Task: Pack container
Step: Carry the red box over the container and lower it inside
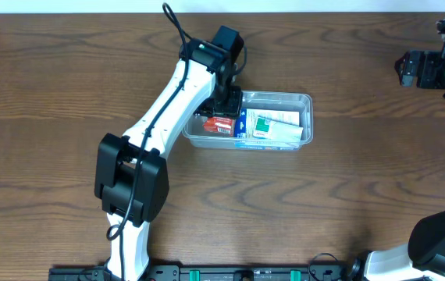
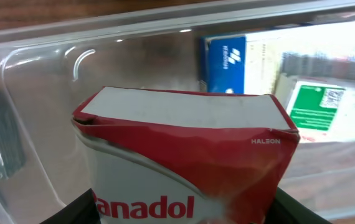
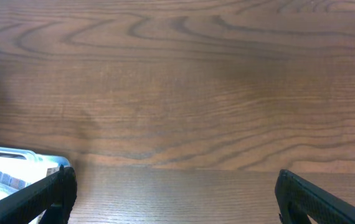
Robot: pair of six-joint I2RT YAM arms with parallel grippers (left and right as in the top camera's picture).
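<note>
Brown wood-grain table [image 1: 347,195] showed in every view.

Overhead: the clear container [image 1: 307,117] sat mid-table, long axis running L–R across the robot's front. The left gripper [image 1: 226,105] was directly above the tub's L end, pointing down into it, and the rest of the tub stretched away to that gripper's right. Under the gripper was a red Panadol box [image 1: 218,125]. Just right of it lay a blue box [image 1: 242,125], then a green-white packet [image 1: 273,125], both inside the tub. The right gripper [image 1: 421,69] hung well apart, far off the tub's R end, so the L arm was clearly the nearer one.

Left wrist: the Panadol box filled the foreground, end-up between the dark finger edges at the bottom corners, its top edge crumpled. It looked clamped on the box, though the contact pts were mostly cut off. The clear tub wall curved round behind and to the left, so the box was inside, at the L end. The blue box sat ahead and to the right, near but w/ a gap.

Right wrist: fingers [image 3: 47,193] were spread wide w/ nothing btwn them and bare wood ahead. One tub corner showed at lower left, beside the L finger.

Judgement: the next move turned on straight down. The box needed lowering along the gripper's own axis into the free L-end slot, w/ no drift toward the blue box.
</note>
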